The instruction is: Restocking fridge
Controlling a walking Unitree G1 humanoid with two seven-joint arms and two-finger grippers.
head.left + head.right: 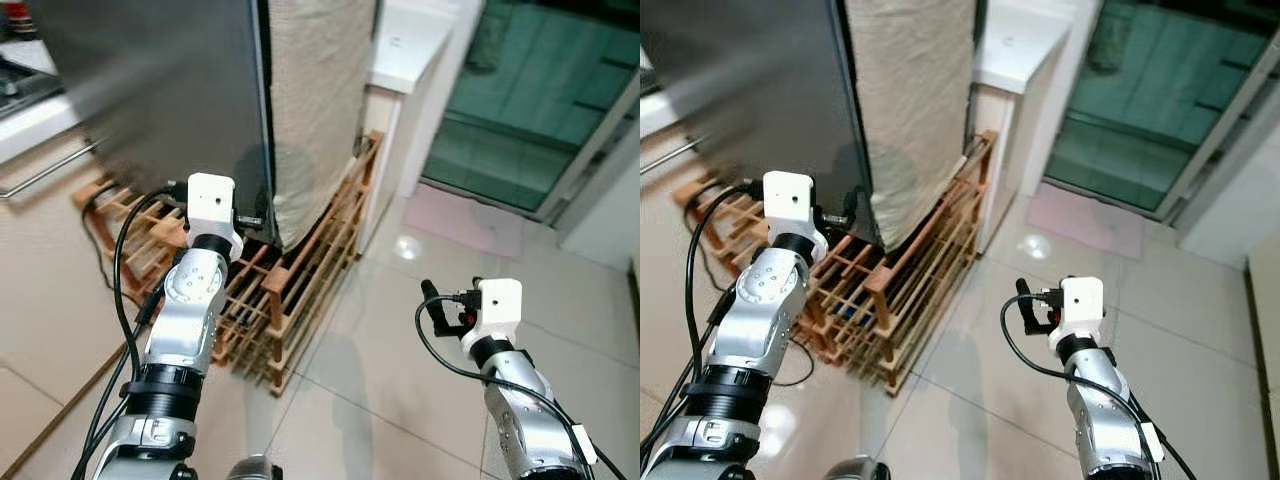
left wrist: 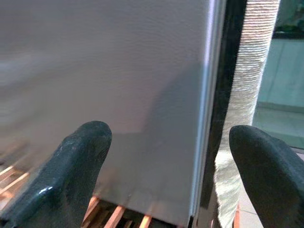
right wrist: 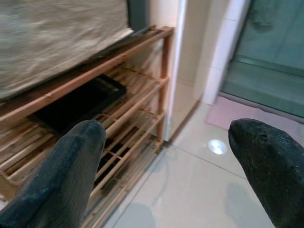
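Before you stands the tall grey metal fridge [image 1: 160, 100], its door shut and its flat face filling the upper left of the head views; its lower corner sits above a low slatted wooden rack [image 1: 300, 290] on the pale tiled floor [image 1: 400, 370]. A beige woven cloth [image 1: 315, 110] hangs down the fridge's side, its lower edge ending just above the rack's top rail. Beyond it you see a white counter [image 1: 410, 45], and to the right a green-tinted glass sliding door [image 1: 530, 100] with a pinkish mat [image 1: 465, 220] laid in front of it. Inside the rack, your right wrist view shows a flat black tray [image 3: 80, 104] on a shelf. Your left gripper [image 2: 166, 166] is raised close to the fridge's lower door edge, fingers [image 2: 71, 166] spread wide, holding nothing. Your right gripper [image 3: 166, 171] hangs over the bare floor, well apart from the rack, fingers [image 3: 66, 175] likewise spread and empty.
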